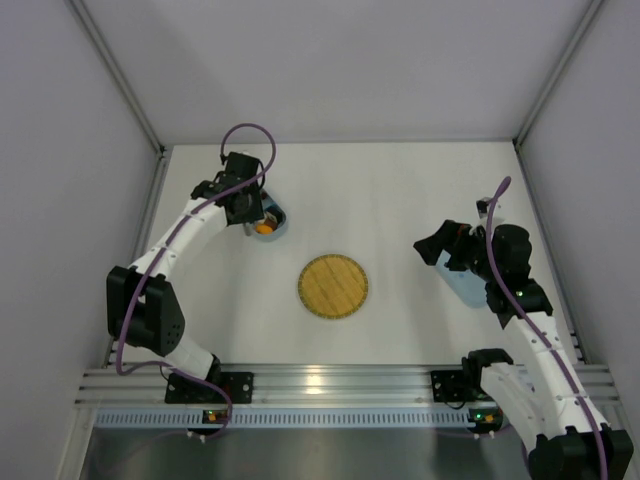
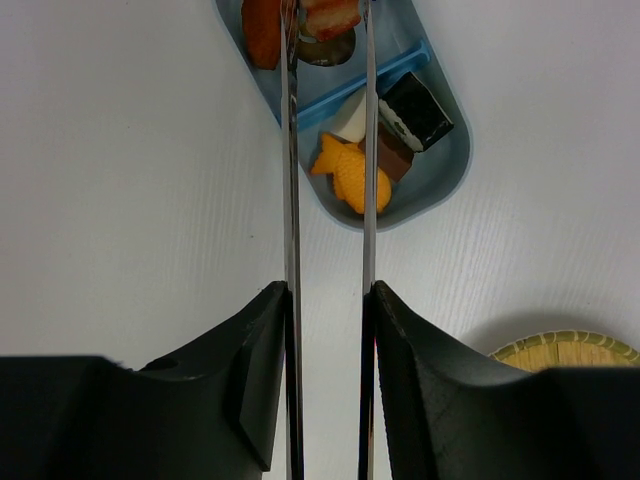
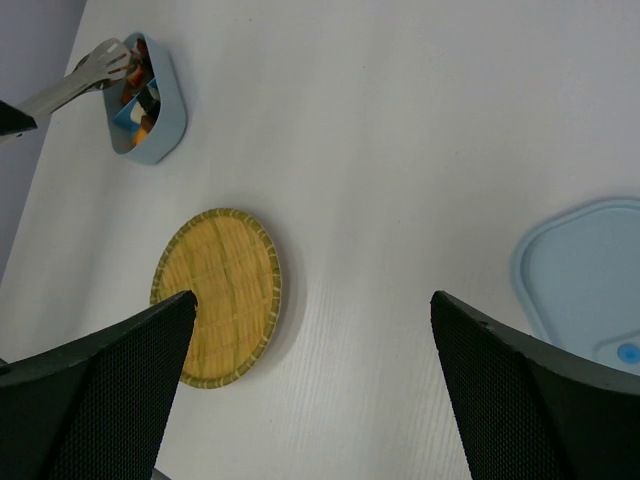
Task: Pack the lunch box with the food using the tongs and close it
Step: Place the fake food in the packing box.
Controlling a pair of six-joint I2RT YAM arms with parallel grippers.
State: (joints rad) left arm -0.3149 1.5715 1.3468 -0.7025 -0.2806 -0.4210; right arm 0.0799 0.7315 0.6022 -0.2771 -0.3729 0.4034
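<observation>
1. Tongs (image 2: 290,200): slim polished steel, two thin arms running parallel. The left gripper (image 2: 328,300) is pinching the tongs, one arm against each matte black finger.
2. The lunch box (image 2: 455,165) is sitting open at the far left of the white table (image 1: 400,190), under the tongs. It is smooth light-blue plastic with rounded ends and a raised blue divider (image 2: 350,85).
3. The food is lying inside the lunch box.
   - Compartment nearer the wrist camera: orange fish-shaped piece (image 2: 350,175), brown block (image 2: 398,158), white-sided cube (image 2: 415,108) with a black top.
   - Other compartment: orange-brown piece (image 2: 262,30) and red-striped piece (image 2: 332,15).
4. The tong tips are running out of the left wrist view over that far compartment. I cannot tell whether they are gripping anything.
5. The right wrist view is showing those tips from the side, widened, at the box rim.
6. The right gripper (image 3: 312,310) is hanging with its jaws spread wide. Its fingers are black and mesh-textured.
7. The lid (image 3: 580,270) is lying on the table at the right, just beside the right gripper. It is flat light-blue plastic with rounded corners. Overhead, the arm is covering most of it.
8. The plate (image 1: 333,286) is sitting mid-table between box and lid. It is round, yellow and woven, with a darker rim. The left wrist view is catching only its edge.
</observation>
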